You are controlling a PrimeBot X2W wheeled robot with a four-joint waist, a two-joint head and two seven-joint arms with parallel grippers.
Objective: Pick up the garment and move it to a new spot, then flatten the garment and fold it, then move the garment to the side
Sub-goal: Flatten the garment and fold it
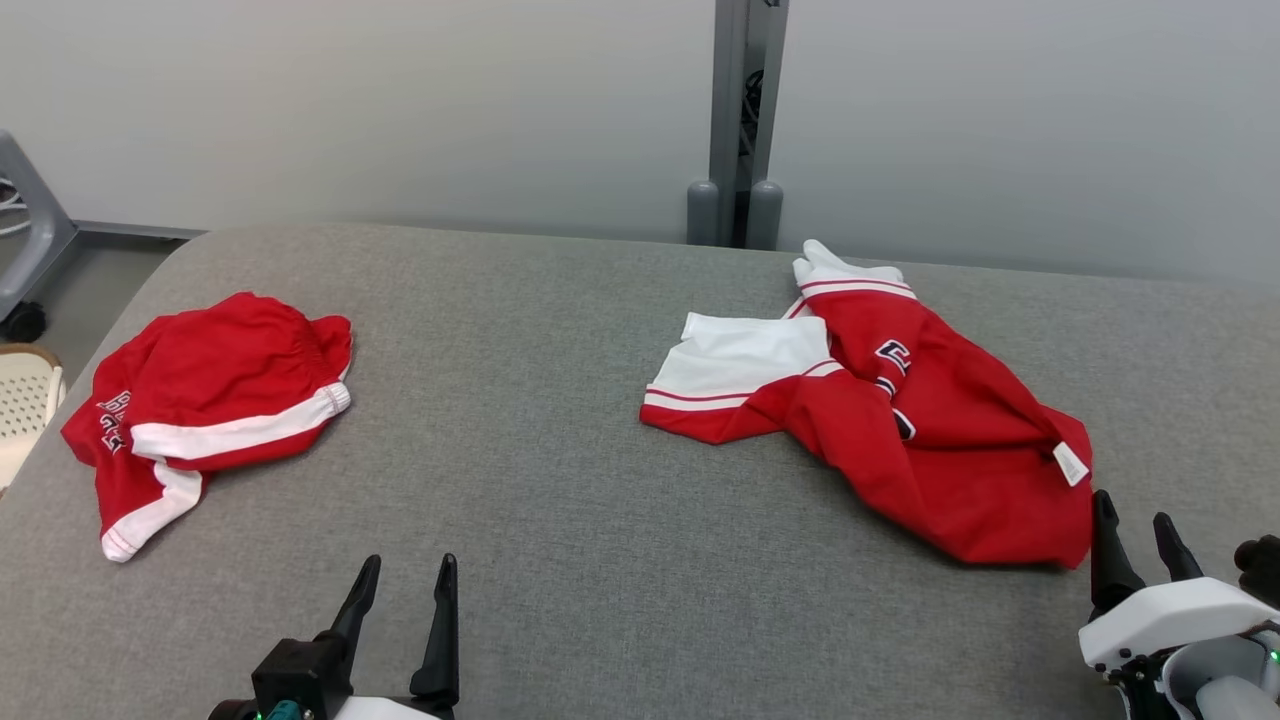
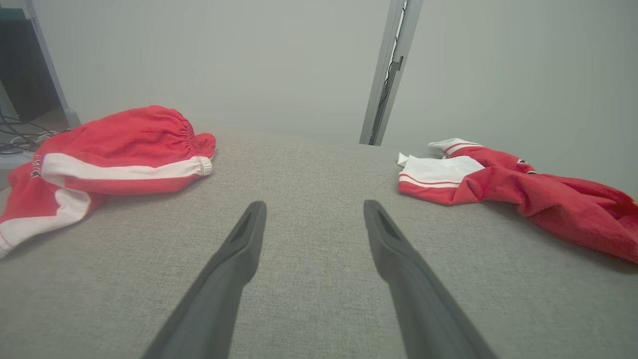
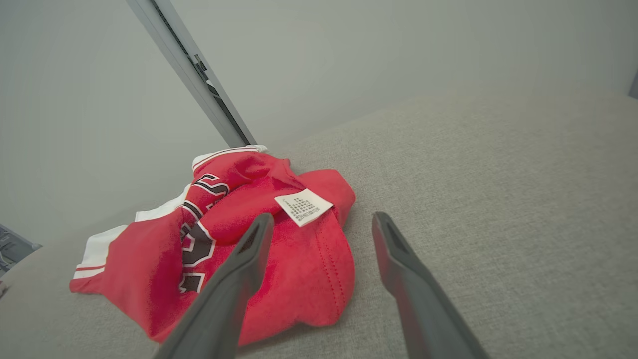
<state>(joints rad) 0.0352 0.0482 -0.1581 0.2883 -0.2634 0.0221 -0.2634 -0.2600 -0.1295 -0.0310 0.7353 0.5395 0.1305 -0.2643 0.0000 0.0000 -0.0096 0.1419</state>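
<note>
- Looking down in the head view, the red shirt lies in a crumpled heap on the grey table at about 3 o'clock. The red shorts sit at 9 o'clock, well apart from it.
- The left gripper is at 7 o'clock, with its fingers spread wide and nothing between them. The right gripper is at 4 o'clock, spread wide too and holding nothing. Its tips are just beside the shirt's near edge.
- In the left wrist view, bare table lies between the two dark fingers. The shorts are at 10 o'clock and the shirt at 2 o'clock.
- In the right wrist view, the shirt lies from 12 round to 8 o'clock. A white tag (the little washing label) sits just past the left fingertip. I cannot tell if that finger touches the cloth.
- I think the shirt is the garment to move, since the right gripper points at it.
- Nothing of the job looks done yet. The shirt is not lifted, flat or folded. Grabbing, moving, smoothing, folding and sliding it aside are all left.
</note>
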